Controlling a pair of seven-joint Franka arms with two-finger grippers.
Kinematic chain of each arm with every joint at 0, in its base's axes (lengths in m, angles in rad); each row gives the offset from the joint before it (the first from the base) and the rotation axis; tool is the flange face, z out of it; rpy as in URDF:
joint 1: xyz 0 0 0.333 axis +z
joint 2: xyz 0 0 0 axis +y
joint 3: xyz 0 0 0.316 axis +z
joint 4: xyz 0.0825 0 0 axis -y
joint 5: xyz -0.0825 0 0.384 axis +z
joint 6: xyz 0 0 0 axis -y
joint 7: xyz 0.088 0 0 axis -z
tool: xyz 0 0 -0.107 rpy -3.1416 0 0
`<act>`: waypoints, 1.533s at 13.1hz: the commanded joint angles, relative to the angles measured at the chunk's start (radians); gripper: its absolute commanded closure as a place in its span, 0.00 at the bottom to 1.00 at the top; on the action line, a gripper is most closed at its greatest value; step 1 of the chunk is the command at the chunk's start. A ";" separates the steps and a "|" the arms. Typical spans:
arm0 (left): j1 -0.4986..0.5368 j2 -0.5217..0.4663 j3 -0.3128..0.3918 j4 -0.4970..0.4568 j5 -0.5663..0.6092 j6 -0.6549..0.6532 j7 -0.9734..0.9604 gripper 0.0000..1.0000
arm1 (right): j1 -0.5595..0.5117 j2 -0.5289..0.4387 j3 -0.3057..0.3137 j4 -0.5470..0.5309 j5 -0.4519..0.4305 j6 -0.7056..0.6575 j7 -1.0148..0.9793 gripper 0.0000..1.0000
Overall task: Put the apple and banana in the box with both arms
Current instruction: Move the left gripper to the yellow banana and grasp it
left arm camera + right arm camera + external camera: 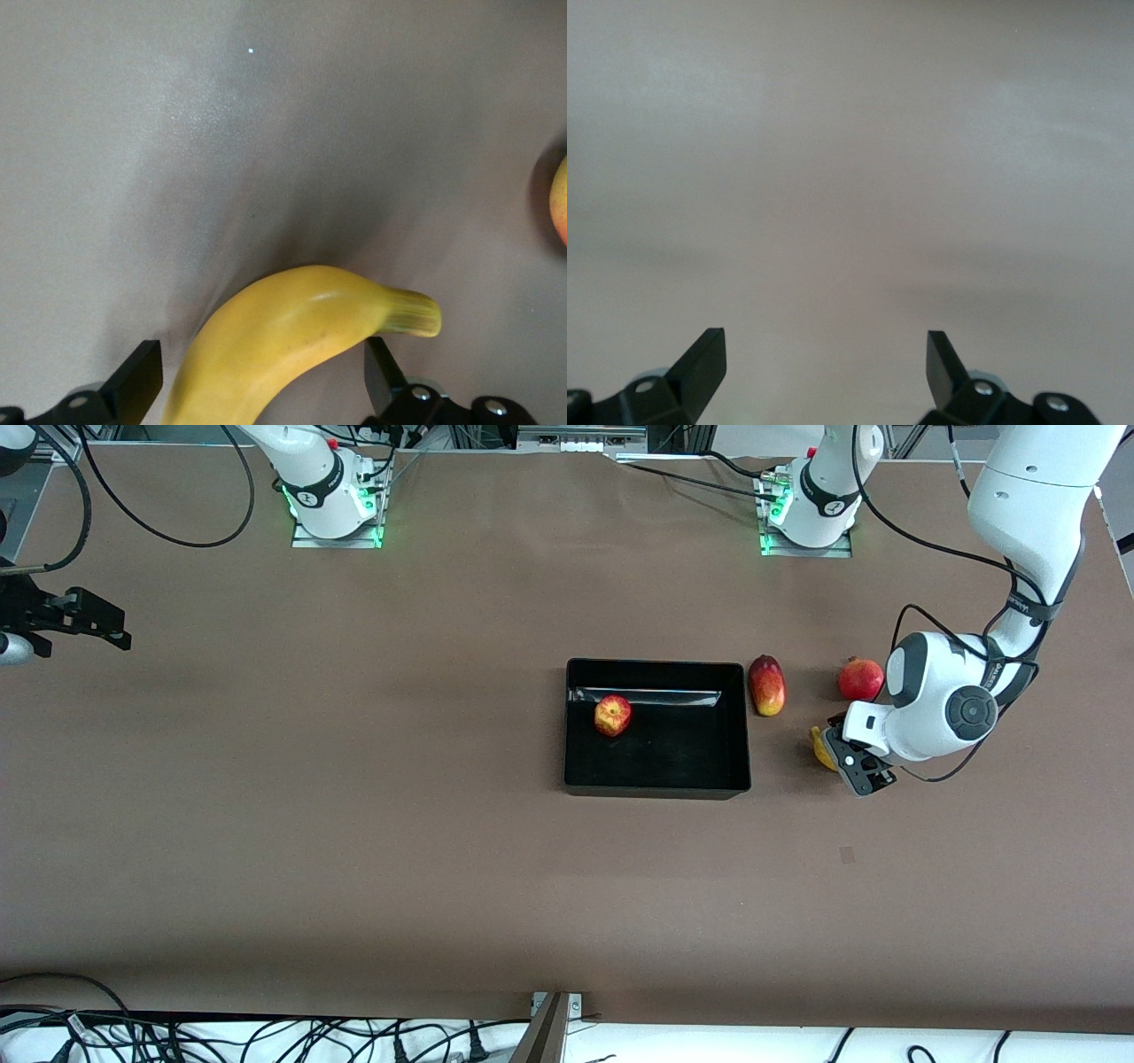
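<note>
The apple (612, 716) lies in the black box (657, 786), near the wall on the robots' side. The yellow banana (821, 747) lies on the table beside the box, toward the left arm's end, partly hidden by my left gripper (858, 769). In the left wrist view the left gripper (261, 379) is open and low over the banana (292, 341). One finger (140, 381) stands on each side of the fruit with gaps showing. My right gripper (108, 625) is open and empty, waiting over bare table at the right arm's end; it also shows in the right wrist view (826, 356).
An elongated oval red-yellow fruit (766, 685) lies just outside the box. Its edge also shows in the left wrist view (559, 211). A uniformly red round fruit with a crown tip (861, 679) lies close to the left arm's wrist. Cables run along the table's edges.
</note>
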 commanded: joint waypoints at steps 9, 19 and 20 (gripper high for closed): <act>0.037 -0.016 0.031 0.000 -0.007 0.012 0.151 0.00 | -0.010 0.009 0.008 0.022 -0.001 -0.011 -0.011 0.00; -0.009 -0.150 0.004 0.016 -0.021 -0.093 0.124 1.00 | -0.010 0.009 0.008 0.022 -0.001 -0.011 -0.011 0.00; -0.041 -0.196 -0.004 0.026 -0.036 -0.142 0.098 1.00 | -0.010 0.009 0.008 0.020 -0.001 -0.011 -0.011 0.00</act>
